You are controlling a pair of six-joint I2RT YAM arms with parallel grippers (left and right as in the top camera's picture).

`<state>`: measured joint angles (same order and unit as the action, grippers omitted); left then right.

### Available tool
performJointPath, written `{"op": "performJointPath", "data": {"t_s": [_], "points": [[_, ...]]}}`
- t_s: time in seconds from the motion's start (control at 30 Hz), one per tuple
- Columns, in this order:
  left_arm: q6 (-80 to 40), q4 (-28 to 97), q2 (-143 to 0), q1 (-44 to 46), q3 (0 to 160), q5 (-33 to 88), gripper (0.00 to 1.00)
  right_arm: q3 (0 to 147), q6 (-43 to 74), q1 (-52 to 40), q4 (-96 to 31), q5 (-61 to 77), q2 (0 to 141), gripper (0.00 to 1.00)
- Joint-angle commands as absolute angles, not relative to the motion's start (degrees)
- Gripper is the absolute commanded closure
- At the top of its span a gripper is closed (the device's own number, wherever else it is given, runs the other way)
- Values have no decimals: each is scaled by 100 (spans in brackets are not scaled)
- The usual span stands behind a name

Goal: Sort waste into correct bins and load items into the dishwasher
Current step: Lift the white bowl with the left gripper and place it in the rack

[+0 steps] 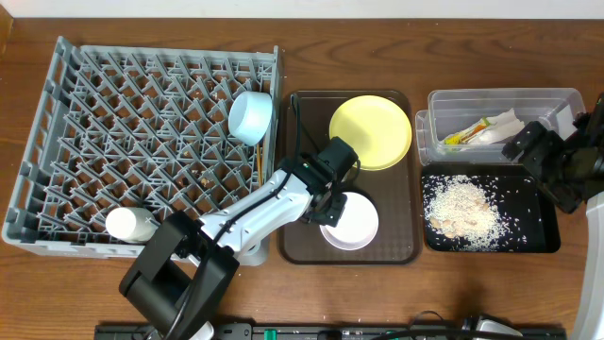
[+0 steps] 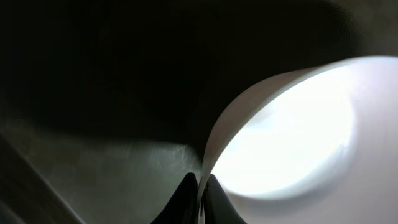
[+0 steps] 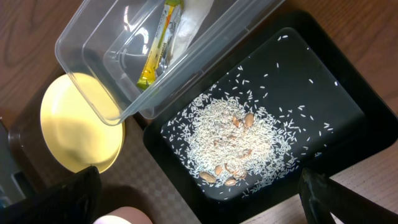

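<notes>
The pale pink-white bowl (image 1: pixel 354 227), seen on the brown tray (image 1: pixel 396 217), is pinched across its thin rim by the clenched left gripper (image 2: pixel 199 190); it is judged light, rigid, slippery and breakable.

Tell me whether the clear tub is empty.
Not empty: the clear tub holds the green-and-yellow wrapper and a white napkin.
</notes>
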<state>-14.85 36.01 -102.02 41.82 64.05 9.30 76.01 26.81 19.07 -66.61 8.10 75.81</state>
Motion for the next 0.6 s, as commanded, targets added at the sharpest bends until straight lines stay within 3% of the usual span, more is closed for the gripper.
{"op": "performJointPath", "data": {"t_s": [0.0,0.37,0.43,0.47,0.57], "points": [[-1354,3531,-10182,4200,6436,1031,90,7601,2718,1931,-6667,819,7577,1],[-1352,3457,-10523,4313,6436,1094,73,7601,2718,1931,-6665,816,7577,1],[-1350,3457,-10523,4313,6436,1096,79,7601,2718,1931,-6667,816,7577,1],[-1328,3463,-10521,4313,6438,1120,91,7601,2718,1931,-6667,819,7577,1],[-1238,3601,-10455,4311,6558,1146,92,7601,2718,1931,-6667,819,7577,1]]}}
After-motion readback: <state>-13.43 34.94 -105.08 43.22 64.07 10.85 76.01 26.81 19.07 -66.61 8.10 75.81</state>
